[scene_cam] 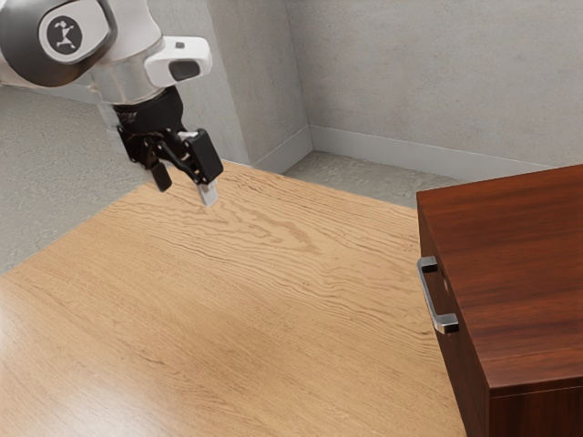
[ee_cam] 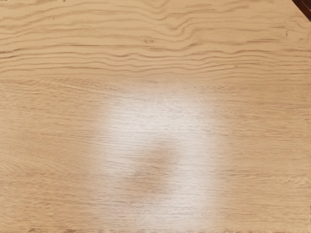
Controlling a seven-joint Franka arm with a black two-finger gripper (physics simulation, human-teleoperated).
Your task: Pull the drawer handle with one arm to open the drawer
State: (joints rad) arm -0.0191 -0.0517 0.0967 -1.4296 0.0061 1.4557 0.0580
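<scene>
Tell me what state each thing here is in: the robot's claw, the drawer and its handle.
Gripper: open, empty, hanging above the table, far from the drawer.
Drawer: looks shut, front flush with the cabinet.
Drawer handle: untouched, nothing gripping it.

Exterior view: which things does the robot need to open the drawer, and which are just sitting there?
Needed for the job: gripper, its fingers apart and holding nothing; silver drawer handle; dark wooden cabinet that carries it.
Just there: light wooden table; grey wall; grey floor.
</scene>
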